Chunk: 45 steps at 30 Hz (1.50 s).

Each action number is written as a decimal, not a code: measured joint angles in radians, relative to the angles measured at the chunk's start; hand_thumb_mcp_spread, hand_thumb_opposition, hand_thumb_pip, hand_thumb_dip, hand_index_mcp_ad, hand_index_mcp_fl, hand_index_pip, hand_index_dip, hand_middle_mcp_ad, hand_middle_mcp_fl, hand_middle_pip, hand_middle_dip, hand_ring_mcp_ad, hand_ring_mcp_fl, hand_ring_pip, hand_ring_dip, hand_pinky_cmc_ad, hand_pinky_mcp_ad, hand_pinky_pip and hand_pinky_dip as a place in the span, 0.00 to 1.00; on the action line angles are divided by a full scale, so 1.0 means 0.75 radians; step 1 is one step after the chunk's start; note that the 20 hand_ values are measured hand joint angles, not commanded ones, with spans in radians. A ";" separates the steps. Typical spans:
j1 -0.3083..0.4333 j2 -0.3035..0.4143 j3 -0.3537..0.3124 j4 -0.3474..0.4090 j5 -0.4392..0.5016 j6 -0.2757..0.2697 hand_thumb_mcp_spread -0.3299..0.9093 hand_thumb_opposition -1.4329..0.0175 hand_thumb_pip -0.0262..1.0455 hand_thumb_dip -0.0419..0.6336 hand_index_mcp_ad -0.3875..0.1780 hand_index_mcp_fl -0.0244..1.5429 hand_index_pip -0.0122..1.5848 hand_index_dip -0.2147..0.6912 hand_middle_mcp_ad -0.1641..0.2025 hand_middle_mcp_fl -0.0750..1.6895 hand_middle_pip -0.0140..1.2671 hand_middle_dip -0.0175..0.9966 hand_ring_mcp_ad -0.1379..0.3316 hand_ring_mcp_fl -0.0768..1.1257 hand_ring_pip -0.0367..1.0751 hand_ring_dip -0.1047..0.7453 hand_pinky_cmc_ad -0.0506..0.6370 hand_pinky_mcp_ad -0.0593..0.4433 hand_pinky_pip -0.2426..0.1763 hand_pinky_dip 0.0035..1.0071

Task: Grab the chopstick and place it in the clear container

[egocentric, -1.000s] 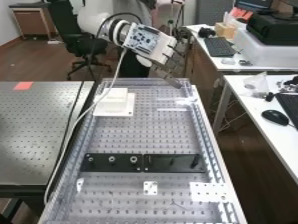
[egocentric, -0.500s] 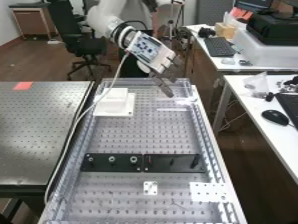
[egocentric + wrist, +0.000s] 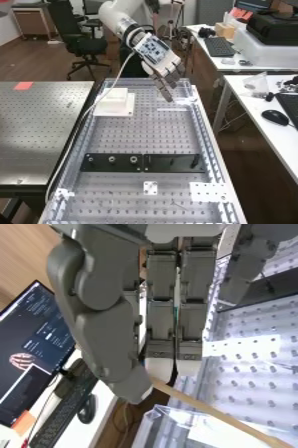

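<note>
1. The hand (image 3: 163,64) hung over the far end of the bench (image 3: 143,131), a little right of its middle, with the white block (image 3: 116,100) to its left.
2. Its fingers and thumb were closed in a pinch on one end of the chopstick (image 3: 203,405), the rest of the stick jutting out at a slant, free of the grip.
3. The clear container (image 3: 158,425) lay just beside the hand, and the stick crossed its opening in the wrist view; I couldn't tell how high above it.
4. To my eye the grasp was done and the placing was in hand.
5. The next move called for bringing the stick's length within the walls, lowering it, then loosening the pinch.
</note>
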 joint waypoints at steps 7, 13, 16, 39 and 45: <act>0.003 -0.033 0.046 -0.017 0.018 -0.006 0.82 0.25 0.49 0.52 0.55 0.58 0.63 0.38 0.59 0.65 0.44 0.73 0.37 0.92 0.11 0.80 0.57 0.67 0.73 0.28; 0.008 -0.069 0.066 -0.020 0.016 0.027 0.82 0.25 0.49 0.52 0.55 0.58 0.63 0.38 0.59 0.65 0.44 0.72 0.37 0.92 0.11 0.79 0.58 0.67 0.70 0.30; 0.010 -0.091 0.082 -0.045 0.012 0.077 0.81 0.24 0.49 0.52 0.55 0.58 0.63 0.38 0.59 0.66 0.44 0.72 0.37 0.92 0.11 0.79 0.58 0.67 0.70 0.32; -0.006 -0.221 0.231 -0.302 -0.077 0.149 0.79 0.23 0.49 0.52 0.53 0.58 0.63 0.39 0.59 0.66 0.43 0.70 0.37 0.91 0.11 0.78 0.60 0.68 0.62 0.39; -0.010 -0.261 0.304 -0.313 -0.097 0.092 0.78 0.23 0.49 0.52 0.53 0.58 0.63 0.41 0.59 0.66 0.43 0.70 0.28 0.94 0.12 0.78 0.62 0.68 0.61 0.42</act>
